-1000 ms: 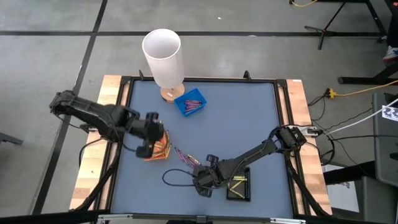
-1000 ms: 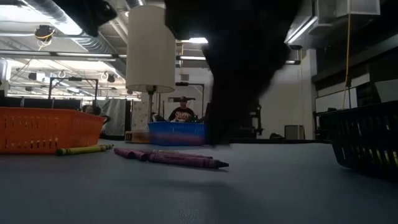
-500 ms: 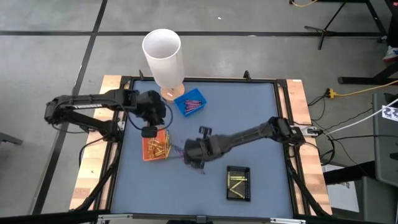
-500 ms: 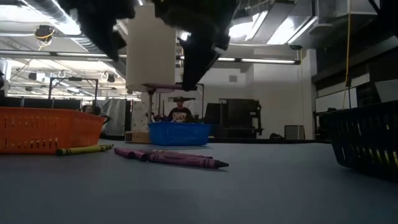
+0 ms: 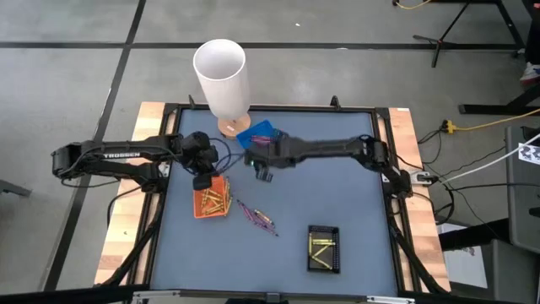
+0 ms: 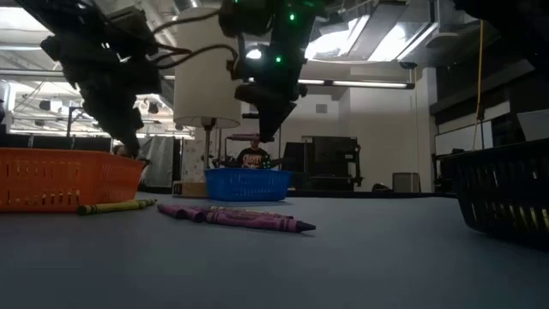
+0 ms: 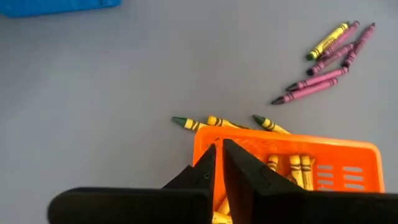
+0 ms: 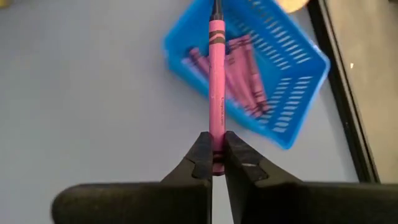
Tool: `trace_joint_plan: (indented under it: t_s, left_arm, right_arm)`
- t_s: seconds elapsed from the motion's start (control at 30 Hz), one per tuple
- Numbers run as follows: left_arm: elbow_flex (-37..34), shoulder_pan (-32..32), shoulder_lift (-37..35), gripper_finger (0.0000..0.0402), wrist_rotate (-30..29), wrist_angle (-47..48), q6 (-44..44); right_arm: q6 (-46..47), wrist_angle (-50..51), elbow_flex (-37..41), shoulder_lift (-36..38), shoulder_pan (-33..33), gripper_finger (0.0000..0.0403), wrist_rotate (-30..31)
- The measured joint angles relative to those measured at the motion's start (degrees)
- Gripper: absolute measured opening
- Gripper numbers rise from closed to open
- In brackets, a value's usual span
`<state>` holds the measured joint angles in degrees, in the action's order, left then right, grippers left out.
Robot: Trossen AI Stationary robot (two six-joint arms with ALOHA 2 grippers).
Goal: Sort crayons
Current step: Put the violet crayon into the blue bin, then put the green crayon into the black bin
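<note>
One purple-pink crayon [image 8: 216, 87] sits pinched at its lower end between the right gripper's [image 8: 214, 155] closed fingers, sticking straight out ahead of them. Its far tip reaches over the blue tray [image 8: 292, 81] just beyond, which already carries several crayons of the same colour [image 8: 239, 68]. By my judgement the stick is held end-on so it can be let go lengthwise into that tray.

Left gripper [image 7: 219, 165]: fingers drawn nearly together, with no crayon visible between them. It hangs directly over the near rim of the orange tray [image 7: 348, 149], where yellow-gold crayons [image 7: 298, 167] lie. Three more yellow ones [image 7: 214, 122] lie on the grey table [image 7: 112, 87] just past the tray's rim, touching or nearly so. Farther out, well apart from the fingers, lies a loose cluster of purple crayons with one yellow among them [image 7: 329, 59]: still unsorted.

High view: black tray [image 5: 323, 248] with yellow sticks lies well away from both grippers. White lamp [image 5: 221, 76] stands just behind the blue tray.

Hard to make out:
- Left fingertips hide part of the orange tray's contents.
- Low view shows both grippers as dark shapes, so the grip is unreadable there.
- Exact crayon counts cannot be told.
</note>
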<state>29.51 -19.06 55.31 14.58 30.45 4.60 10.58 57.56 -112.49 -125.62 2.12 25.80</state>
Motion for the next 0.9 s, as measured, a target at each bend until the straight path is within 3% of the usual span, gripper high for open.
trace_joint_plan:
  t_s: [0.37, 0.57, 0.9]
  left_arm:
    - [-0.8, 0.0, 0.0, 0.0014, -3.4, -5.0, 4.6]
    - [-0.8, 0.0, 0.0, 0.0014, -7.8, -5.0, 5.6]
    - [-0.8, 0.0, 0.1, 0.0014, -7.5, -4.9, 5.5]
  right_arm:
    - [-3.4, -4.8, 0.0, 0.0, 7.4, 0.0018, -6.0]
    - [-3.4, -5.2, 0.0, 0.0, 8.1, 0.0043, -6.0]
    - [-3.4, -5.3, 0.0, 0.0, 8.1, 0.0093, -5.9]
